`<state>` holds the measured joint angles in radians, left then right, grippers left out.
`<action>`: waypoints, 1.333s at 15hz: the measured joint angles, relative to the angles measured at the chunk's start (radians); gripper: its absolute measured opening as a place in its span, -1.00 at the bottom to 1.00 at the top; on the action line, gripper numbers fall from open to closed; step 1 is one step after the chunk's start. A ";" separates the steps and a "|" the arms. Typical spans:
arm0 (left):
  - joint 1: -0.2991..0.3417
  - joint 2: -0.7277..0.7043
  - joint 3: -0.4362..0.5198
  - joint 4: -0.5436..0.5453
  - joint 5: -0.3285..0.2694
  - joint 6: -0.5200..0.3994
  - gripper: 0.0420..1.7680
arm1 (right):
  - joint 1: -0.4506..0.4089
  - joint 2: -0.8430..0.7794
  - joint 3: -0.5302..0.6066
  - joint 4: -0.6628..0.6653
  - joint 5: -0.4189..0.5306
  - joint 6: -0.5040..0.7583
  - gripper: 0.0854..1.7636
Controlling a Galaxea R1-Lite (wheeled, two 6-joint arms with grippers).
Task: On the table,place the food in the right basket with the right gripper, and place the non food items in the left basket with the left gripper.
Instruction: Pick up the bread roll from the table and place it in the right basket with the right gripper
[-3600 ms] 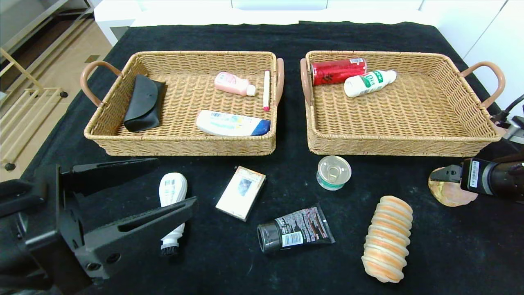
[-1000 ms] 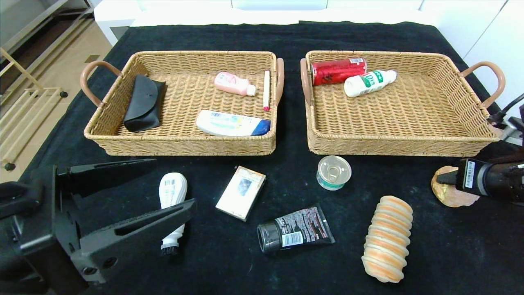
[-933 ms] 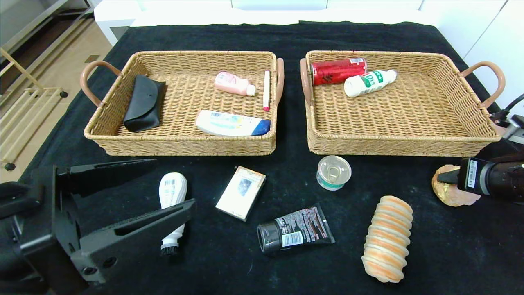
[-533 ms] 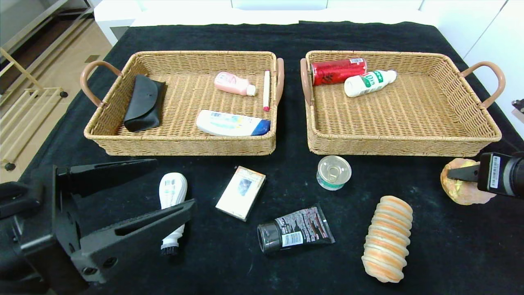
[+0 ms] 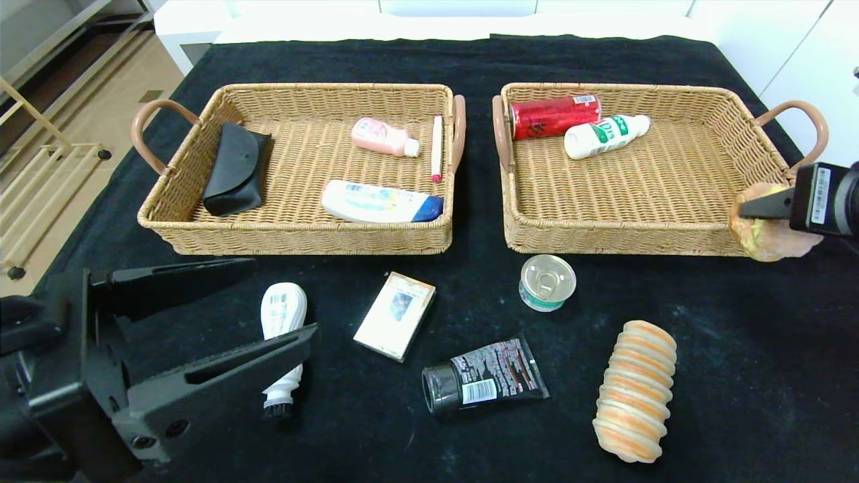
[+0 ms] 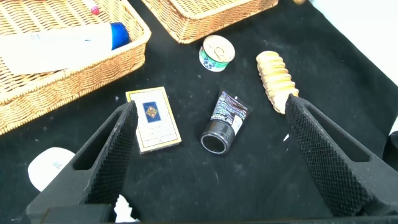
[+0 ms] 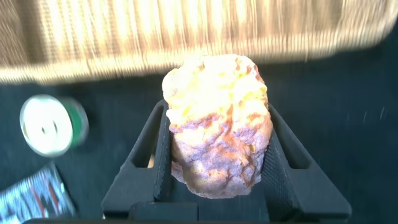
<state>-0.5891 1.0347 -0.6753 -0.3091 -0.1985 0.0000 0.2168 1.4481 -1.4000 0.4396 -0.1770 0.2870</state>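
R hand grips the bread lump at the right basket near-right corner, off the worktop; risk: it clips the rim and slips out; L hand hangs wide open and empty, near-left.

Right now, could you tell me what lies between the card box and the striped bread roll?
The black tube, lying on the cloth, seen in the head view.
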 joint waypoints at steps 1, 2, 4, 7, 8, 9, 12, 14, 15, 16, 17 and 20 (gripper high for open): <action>0.000 -0.001 0.000 0.000 0.000 0.000 0.94 | 0.001 0.031 -0.047 0.001 -0.007 -0.006 -0.08; 0.000 -0.002 0.000 0.000 0.000 0.000 0.94 | 0.002 0.063 -0.092 0.000 -0.011 -0.011 -0.08; 0.000 -0.004 0.000 0.000 0.000 0.000 0.94 | 0.000 0.132 -0.177 -0.008 -0.014 -0.015 -0.08; 0.001 -0.005 -0.001 0.000 0.000 0.000 0.94 | -0.008 0.214 -0.233 -0.134 -0.018 -0.017 -0.08; 0.001 -0.005 -0.001 0.000 0.000 0.000 0.94 | -0.011 0.236 -0.239 -0.202 -0.018 -0.017 -0.08; 0.001 -0.005 -0.001 0.000 0.000 0.000 0.94 | -0.016 0.256 -0.240 -0.270 -0.021 -0.016 -0.08; 0.000 -0.005 0.000 0.000 0.000 0.003 0.94 | -0.037 0.315 -0.243 -0.371 -0.049 -0.016 -0.08; 0.000 -0.005 0.001 0.000 0.000 0.005 0.94 | -0.051 0.343 -0.243 -0.416 -0.048 -0.017 -0.08; 0.000 -0.005 0.002 0.000 0.000 0.005 0.94 | -0.056 0.355 -0.242 -0.434 -0.048 -0.017 -0.08; 0.000 -0.005 0.002 0.000 0.000 0.005 0.94 | -0.058 0.364 -0.240 -0.441 -0.048 -0.016 -0.08; 0.000 -0.007 0.001 0.000 0.000 0.005 0.94 | -0.060 0.371 -0.239 -0.441 -0.047 -0.017 -0.08; 0.000 -0.007 0.001 0.000 0.000 0.007 0.94 | -0.058 0.380 -0.235 -0.440 -0.047 -0.017 -0.08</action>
<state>-0.5891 1.0274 -0.6743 -0.3094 -0.1981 0.0070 0.1591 1.8281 -1.6347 -0.0009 -0.2245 0.2698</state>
